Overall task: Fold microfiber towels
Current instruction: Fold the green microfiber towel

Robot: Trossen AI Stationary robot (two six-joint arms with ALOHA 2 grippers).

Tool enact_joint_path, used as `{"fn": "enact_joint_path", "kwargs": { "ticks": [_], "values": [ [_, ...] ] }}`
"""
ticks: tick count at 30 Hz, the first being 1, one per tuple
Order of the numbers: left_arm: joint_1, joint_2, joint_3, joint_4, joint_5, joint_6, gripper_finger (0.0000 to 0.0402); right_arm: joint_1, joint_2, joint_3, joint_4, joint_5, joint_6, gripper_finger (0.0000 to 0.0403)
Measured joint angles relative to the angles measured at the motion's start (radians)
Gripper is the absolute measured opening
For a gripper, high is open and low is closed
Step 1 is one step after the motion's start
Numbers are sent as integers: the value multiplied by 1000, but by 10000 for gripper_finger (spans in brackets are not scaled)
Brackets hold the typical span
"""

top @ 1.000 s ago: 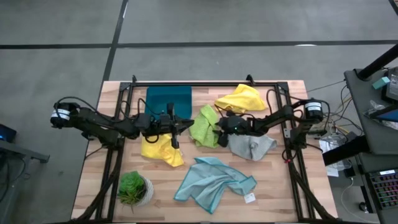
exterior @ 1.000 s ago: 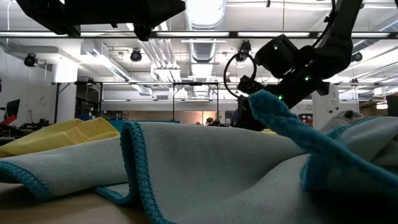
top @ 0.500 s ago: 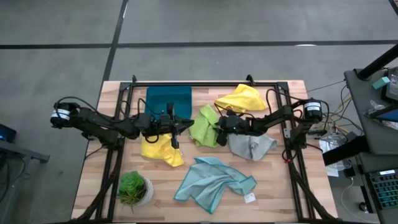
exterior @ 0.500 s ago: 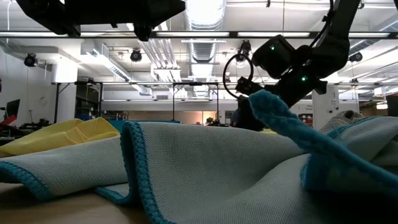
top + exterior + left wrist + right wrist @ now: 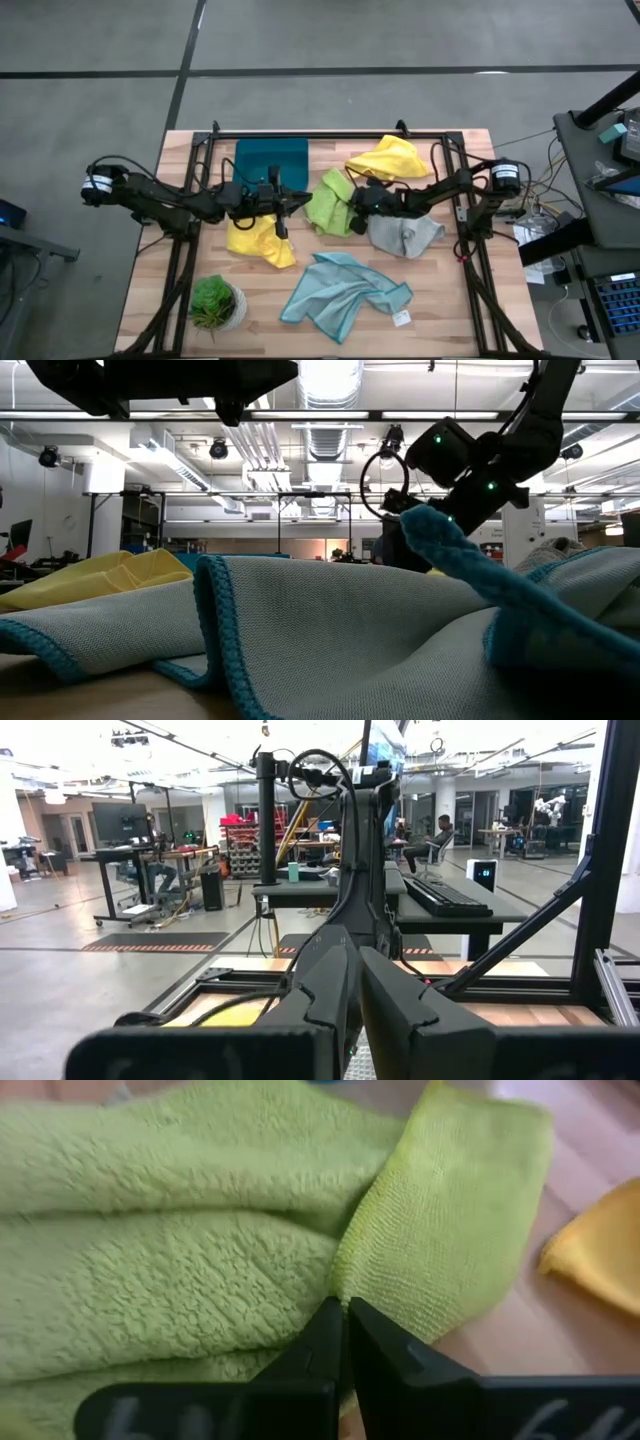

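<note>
Pinching the lime green towel (image 5: 200, 1260) now — right tool (image 5: 345, 1315), open a second ago.

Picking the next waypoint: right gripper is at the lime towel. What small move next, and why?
Probably a short lift. The right gripper is shut on an edge fold of the lime green towel, which lies crumpled between the other cloths; raising it should show whether the pinch holds and start pulling that edge free.

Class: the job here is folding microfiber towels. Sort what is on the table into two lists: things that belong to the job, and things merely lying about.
Belong to the job:
lime green towel
two yellow towels
light blue towel
pale grey towel

Just lying about:
teal tray
potted plant
</note>
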Motion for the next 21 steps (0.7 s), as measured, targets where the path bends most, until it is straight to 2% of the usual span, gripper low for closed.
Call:
{"fn": "enact_joint_path", "kwargs": {
  "ticks": [5, 11, 16, 21],
  "values": [
    [0, 0, 0, -1, 0, 0, 15, 0, -100, 0, -27, -11, -41, 9],
    [0, 0, 0, -40, -3, 25, 26, 0, -240, 0, -65, -103, -78, 9],
    [0, 44, 0, -57, -40, 25, 71, 0, -336, 0, -67, -162, -63, 8],
    [0, 172, 33, -21, -99, 22, 130, 0, -392, 0, -62, -164, -32, 8]
  ]
}}
